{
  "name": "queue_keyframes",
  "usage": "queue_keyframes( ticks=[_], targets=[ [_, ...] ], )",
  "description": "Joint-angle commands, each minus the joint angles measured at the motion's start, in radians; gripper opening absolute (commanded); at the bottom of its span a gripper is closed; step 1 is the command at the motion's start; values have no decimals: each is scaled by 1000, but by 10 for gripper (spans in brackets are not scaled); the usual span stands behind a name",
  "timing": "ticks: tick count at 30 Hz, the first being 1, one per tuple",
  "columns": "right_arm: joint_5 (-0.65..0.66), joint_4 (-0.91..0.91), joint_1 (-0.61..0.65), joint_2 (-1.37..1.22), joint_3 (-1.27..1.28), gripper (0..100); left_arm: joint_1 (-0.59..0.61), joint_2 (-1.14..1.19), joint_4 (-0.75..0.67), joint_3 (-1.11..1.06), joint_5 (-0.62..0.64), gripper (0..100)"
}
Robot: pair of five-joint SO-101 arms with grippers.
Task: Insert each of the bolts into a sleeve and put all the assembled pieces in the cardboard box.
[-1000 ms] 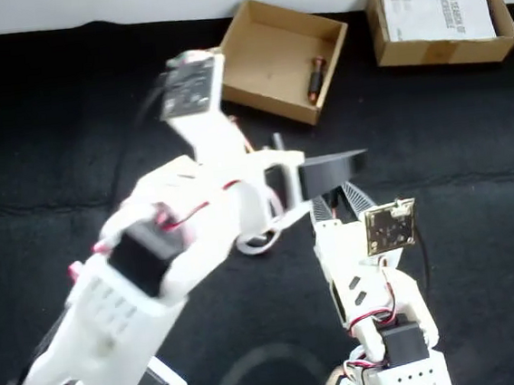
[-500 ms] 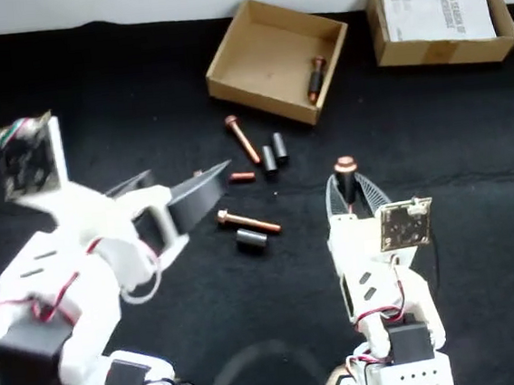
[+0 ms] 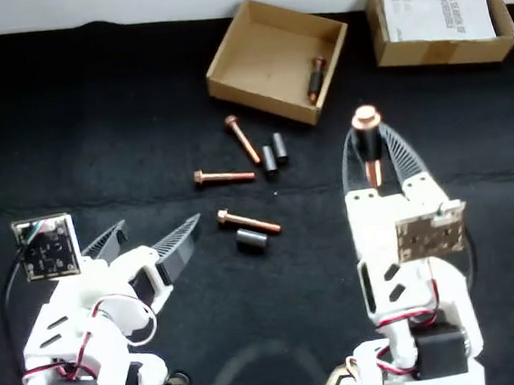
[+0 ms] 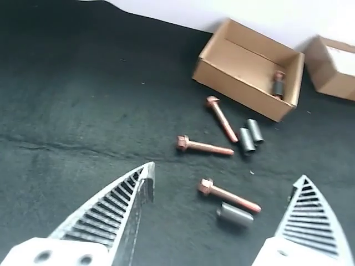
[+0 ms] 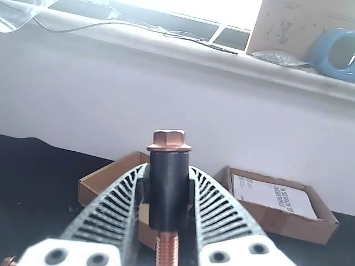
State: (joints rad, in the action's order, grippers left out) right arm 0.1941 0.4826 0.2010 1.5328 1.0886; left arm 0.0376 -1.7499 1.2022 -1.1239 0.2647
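While the right gripper (image 3: 370, 150) pinches an assembled bolt and sleeve (image 3: 366, 120) upright above mid-bench, the step in hand looks like delivery to the cardboard box (image 3: 262, 101) at the far edge, where one finished piece (image 3: 316, 78) lies. Next, I'd say, it must carry over the rim and let go. The left gripper (image 3: 155, 225), spread wide near the bench's near left corner, faces three loose bolts (image 3: 248, 221) and three sleeves (image 3: 252, 241).

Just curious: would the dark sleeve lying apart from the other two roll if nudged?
Probably: the sleeve is a short cylinder lying on its side, so it may roll. It looks rigid metal; the dark cloth might slow it.
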Motion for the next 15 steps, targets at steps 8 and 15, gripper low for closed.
queue_keyframes(
  ticks=[8,15],
  targets=[
    [9,-15,-13,-455,-337,6,113,-59,-64,-180,-2,369],
    [-37,157,-12,-737,-447,6,110,-58,-68,-407,-3,368]
  ],
)
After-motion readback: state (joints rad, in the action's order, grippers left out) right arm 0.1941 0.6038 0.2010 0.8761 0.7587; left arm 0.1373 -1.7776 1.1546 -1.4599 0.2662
